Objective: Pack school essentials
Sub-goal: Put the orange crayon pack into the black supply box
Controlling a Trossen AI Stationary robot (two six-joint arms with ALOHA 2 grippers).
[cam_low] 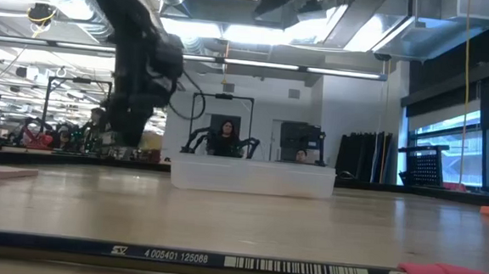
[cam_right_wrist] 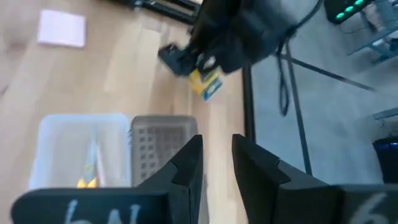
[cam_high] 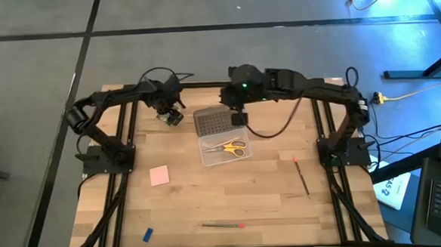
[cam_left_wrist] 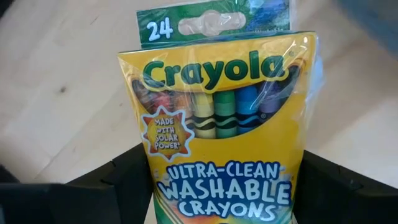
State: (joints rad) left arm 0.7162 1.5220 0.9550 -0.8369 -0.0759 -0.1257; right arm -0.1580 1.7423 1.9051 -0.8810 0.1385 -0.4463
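Note:
My left gripper (cam_high: 171, 111) is near the table's far edge, left of the case, and is shut on the green-yellow crayon box (cam_left_wrist: 221, 130); the right wrist view also shows this box (cam_right_wrist: 205, 84). My right gripper (cam_right_wrist: 216, 163) hovers by the grey studded lid (cam_high: 211, 122), its fingers a narrow gap apart. That lid lies flat beside the clear case (cam_high: 223, 150), which holds the yellow-handled scissors (cam_high: 234, 147). On the table lie the pink notepad (cam_high: 159, 175), the blue eraser (cam_high: 148, 235) and two pencils (cam_high: 224, 225) (cam_high: 302, 177). My left gripper pinches the crayon box's lower half (cam_left_wrist: 186, 186) between its two fingers (cam_left_wrist: 121, 183), one on each narrow side. The box's printed front faces the wrist camera and its green hanger tab (cam_left_wrist: 211, 25) points away from the gripper. The box hangs over the bare table.
A person sits in the room beyond the table. Cables run along the floor on the right. A small orange piece (cam_high: 294, 159) lies right of the case. Bare wood lies between the notepad, the case and the near pencil (cam_low: 186, 257).

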